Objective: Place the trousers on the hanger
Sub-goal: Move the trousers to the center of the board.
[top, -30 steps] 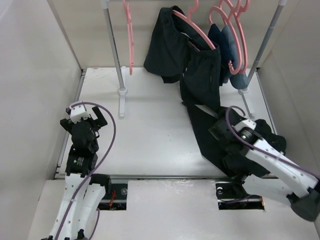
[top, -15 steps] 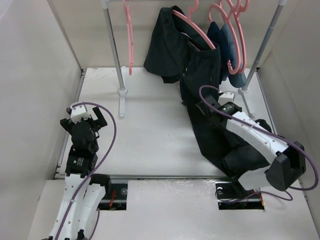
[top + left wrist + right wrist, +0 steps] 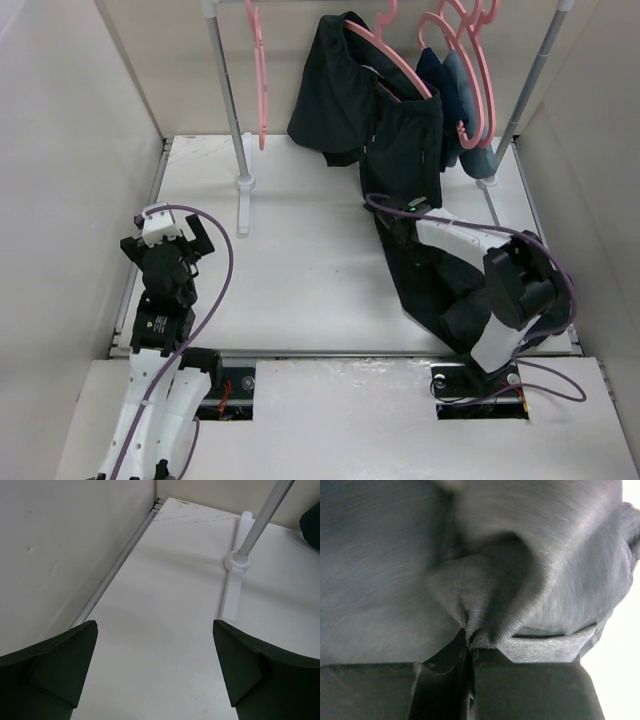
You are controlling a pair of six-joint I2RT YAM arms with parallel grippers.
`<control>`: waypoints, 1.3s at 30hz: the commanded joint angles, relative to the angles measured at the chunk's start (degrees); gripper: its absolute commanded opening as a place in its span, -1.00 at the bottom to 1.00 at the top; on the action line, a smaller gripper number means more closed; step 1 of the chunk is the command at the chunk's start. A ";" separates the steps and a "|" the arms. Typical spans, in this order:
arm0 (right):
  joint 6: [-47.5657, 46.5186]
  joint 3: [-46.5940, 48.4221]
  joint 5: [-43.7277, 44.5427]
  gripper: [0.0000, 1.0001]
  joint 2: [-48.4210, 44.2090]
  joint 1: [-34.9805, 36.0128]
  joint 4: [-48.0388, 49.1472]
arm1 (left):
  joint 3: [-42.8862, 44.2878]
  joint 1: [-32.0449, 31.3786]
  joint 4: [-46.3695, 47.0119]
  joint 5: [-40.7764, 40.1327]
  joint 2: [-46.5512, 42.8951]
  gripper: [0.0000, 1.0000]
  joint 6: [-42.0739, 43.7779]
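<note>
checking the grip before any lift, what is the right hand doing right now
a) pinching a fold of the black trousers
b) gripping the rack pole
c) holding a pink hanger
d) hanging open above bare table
a: in the right wrist view the right hand is closed tight, with a pucker of the trousers gathered into it.

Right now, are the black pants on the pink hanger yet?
Not fully. Done: the trousers seem to reach up to the hanger. In hand: the right gripper is shut on a fold of them. To do: most of them lies on the table and needs lifting over. The left gripper is open, idle.
</note>
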 commanded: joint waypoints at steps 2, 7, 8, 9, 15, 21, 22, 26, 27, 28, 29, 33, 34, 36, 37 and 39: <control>-8.88 5.17 -9.53 -1.00 -0.15 16.05 5.09 | 2.42 -0.35 1.59 0.71 -0.54 0.98 0.59; -20.66 27.42 -19.37 -1.00 6.69 43.38 8.08 | 3.65 -0.35 0.45 1.24 -0.54 0.98 1.12; -21.63 31.42 -20.42 -1.00 8.01 44.65 8.96 | 3.65 0.17 -0.34 1.24 -0.54 0.98 1.81; -22.17 35.11 -21.83 -1.00 10.11 45.27 11.14 | 4.26 0.17 -0.35 1.24 -0.54 0.98 1.82; -15.77 46.03 -12.81 0.28 11.71 44.75 22.68 | 5.94 0.17 -1.05 -3.58 -0.01 0.98 7.34; -0.83 40.19 -8.66 0.87 6.46 43.17 15.04 | 7.52 0.17 -2.26 -0.29 0.51 0.98 17.53; 1.36 33.81 -8.13 0.87 4.79 43.17 15.03 | 8.04 0.17 -3.76 1.92 0.52 0.98 19.55; 14.10 16.67 -10.58 0.90 -4.70 40.19 17.56 | 8.05 0.17 -13.33 13.87 1.04 0.98 30.62; 18.48 13.39 -11.98 0.90 -8.02 38.96 18.89 | 7.26 0.17 -15.35 16.07 1.04 0.98 32.74; 20.26 10.40 -14.61 0.90 -9.45 37.47 20.46 | 6.73 0.17 -20.07 21.23 1.04 0.98 37.28; 21.32 5.41 -15.76 0.90 -10.68 34.58 22.31 | 6.73 0.17 -22.21 23.80 1.04 0.98 39.15; 19.24 4.02 -20.69 0.87 -10.97 30.52 32.85 | 6.73 -1.06 -30.39 31.82 2.09 0.98 44.97; 15.40 5.60 -20.70 0.87 -8.52 30.51 33.48 | 6.73 -1.67 -31.54 32.52 2.97 0.98 45.93; 13.17 10.94 -22.63 0.87 -5.09 30.51 33.49 | 5.33 -1.67 -34.79 33.84 3.85 0.98 49.26; 12.64 12.37 -22.63 0.87 -1.42 30.51 32.71 | 4.71 -1.67 -35.76 33.85 4.99 0.98 50.59; 12.11 14.22 -24.02 0.87 2.03 29.12 31.99 | 2.87 -1.67 -37.86 33.85 5.53 0.98 52.61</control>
